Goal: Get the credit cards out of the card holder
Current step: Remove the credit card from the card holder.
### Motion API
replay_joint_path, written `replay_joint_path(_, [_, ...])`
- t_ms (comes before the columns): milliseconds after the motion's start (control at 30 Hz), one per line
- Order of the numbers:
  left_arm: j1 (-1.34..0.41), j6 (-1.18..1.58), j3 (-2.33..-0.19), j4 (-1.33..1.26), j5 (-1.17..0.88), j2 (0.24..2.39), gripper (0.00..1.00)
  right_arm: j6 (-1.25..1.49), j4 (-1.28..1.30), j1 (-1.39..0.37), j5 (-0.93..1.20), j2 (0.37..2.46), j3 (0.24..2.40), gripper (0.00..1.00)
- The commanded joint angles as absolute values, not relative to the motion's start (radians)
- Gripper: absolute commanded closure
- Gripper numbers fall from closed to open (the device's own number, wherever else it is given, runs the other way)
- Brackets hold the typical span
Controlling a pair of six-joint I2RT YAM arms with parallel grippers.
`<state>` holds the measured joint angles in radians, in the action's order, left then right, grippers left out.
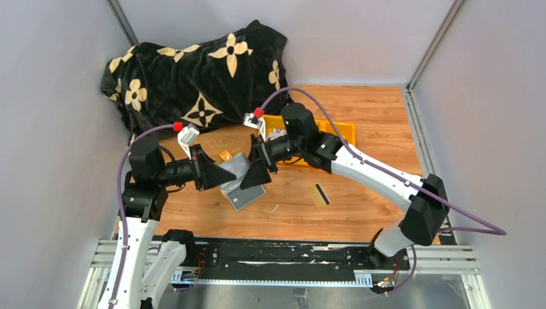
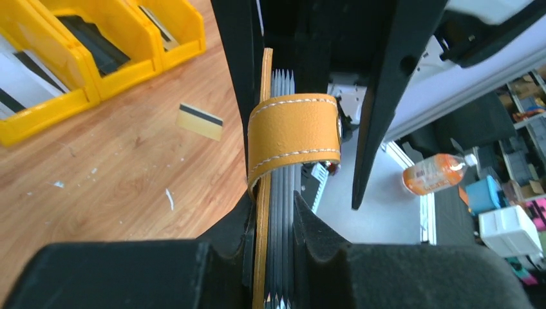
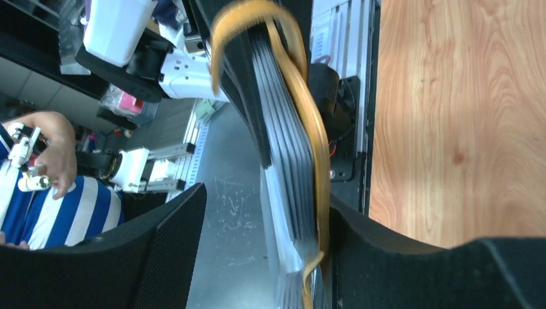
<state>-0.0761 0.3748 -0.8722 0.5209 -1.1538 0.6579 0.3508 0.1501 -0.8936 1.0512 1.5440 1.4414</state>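
A black flower-patterned blanket [image 1: 193, 71] fills the upper left of the wooden table [image 1: 373, 116], with a yellow bin tray [image 1: 344, 132] behind the right arm [image 1: 373, 170] at centre top. At mid-frame the left gripper [image 2: 273, 222] is clamped on one edge of the mustard card holder [image 2: 293, 135], held up roughly flat. The right gripper [image 3: 264, 251] has its jaws wide around the other end, one pad [image 3: 386, 257] touching the tan cover. Its grey leaves may hold cards, though I cannot tell, and one tan-gold credit card [image 1: 320, 194] lies flat on the wood right of centre.
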Motion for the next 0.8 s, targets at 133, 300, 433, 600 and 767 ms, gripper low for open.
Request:
replay_joint_path(133, [-0.081, 0.674, -0.815, 0.204, -1.029, 0.543, 1.0, 0.989, -0.738, -0.863, 1.055, 1.474, 1.163, 0.58])
replay_joint_path(300, [-0.081, 0.645, -0.815, 0.283, -1.043, 0.547, 0.92, 1.099, -0.851, -0.859, 1.086, 1.488, 1.12, 0.98])
replay_joint_path(433, [-0.081, 0.592, -0.843, 0.369, -1.068, 0.555, 0.59, 0.888, -0.567, -0.854, 1.122, 1.46, 1.167, 1.0])
replay_joint_path(600, [-0.081, 0.582, -0.841, 0.38, -1.106, 0.571, 0.47, 0.411, 0.161, -0.859, 1.115, 1.477, 1.393, 1.0])
replay_joint_path(767, [-0.081, 0.541, -0.848, 0.423, -1.188, 0.61, 0.52, 0.222, 0.459, -0.859, 1.113, 1.526, 1.549, 1.0])
